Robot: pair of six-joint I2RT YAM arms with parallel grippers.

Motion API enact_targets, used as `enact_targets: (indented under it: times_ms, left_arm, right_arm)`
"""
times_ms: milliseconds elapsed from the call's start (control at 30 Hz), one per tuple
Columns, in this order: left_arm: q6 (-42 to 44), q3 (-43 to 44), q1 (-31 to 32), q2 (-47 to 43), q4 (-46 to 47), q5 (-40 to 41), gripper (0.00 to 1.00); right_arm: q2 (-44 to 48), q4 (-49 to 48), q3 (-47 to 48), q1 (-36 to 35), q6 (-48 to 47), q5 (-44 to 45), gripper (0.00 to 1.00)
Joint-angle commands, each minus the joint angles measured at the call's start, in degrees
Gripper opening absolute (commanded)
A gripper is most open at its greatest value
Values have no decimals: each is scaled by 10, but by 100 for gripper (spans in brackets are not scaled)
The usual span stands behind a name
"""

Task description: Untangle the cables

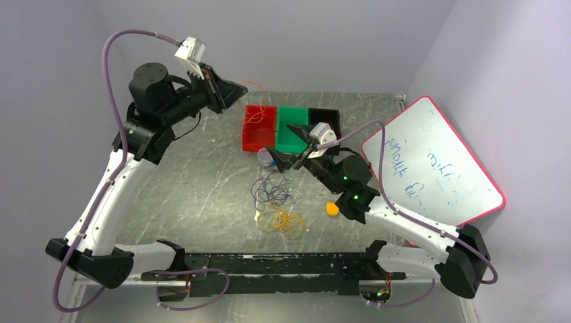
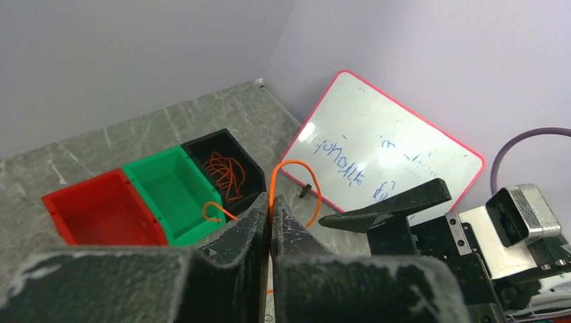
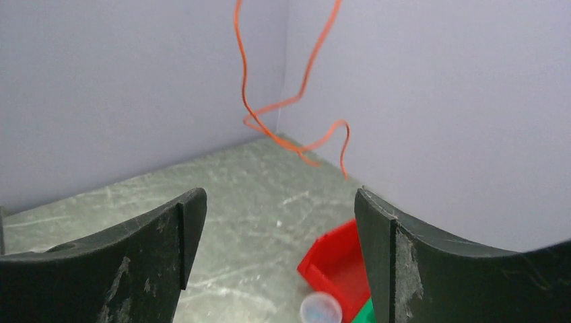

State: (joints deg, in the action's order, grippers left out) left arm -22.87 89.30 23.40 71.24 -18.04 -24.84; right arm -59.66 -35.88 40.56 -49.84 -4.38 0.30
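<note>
Left fingers (image 2: 242,235) clench one red-orange cable (image 2: 296,163), seemingly hanging free of the tangle (image 1: 273,195); right fingers (image 3: 404,256) gape empty; next it needs dropping into the black bin (image 2: 202,145)

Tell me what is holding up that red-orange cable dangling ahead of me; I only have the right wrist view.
Observer: The left end effector is shut on the red-orange cable, up above the table.
Operator: Where is the rest of the tangle?
Observer: The yellow-orange cables and dark cables lie on the table, nearer the arm bases than the bins.
Operator: Is anything in the bins I cannot see?
Observer: The black bin holds a bundle of red-orange strands.
</note>
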Motion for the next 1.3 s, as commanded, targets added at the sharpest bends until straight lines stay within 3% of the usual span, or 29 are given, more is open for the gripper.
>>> enact_targets:
  times_ms: [0,300,667,1067,1267]
  left_arm:
    - [-39,2,-2,-7,45,-37,7]
    - [-54,0,-2,-16,56,-58,7]
    - [-65,-12,-2,-24,67,-69,7]
    - [-70,-24,-3,-30,71,-64,7]
    - [-72,-26,-3,-29,73,-64,7]
  right_arm:
    - [-38,-131,35,0,-68,-61,84]
    - [-119,-220,77,0,-79,-74,84]
    - [-180,-245,114,0,-61,-89,82]
    - [-210,-285,125,0,-3,-99,63]
    - [-215,-294,123,0,10,-84,44]
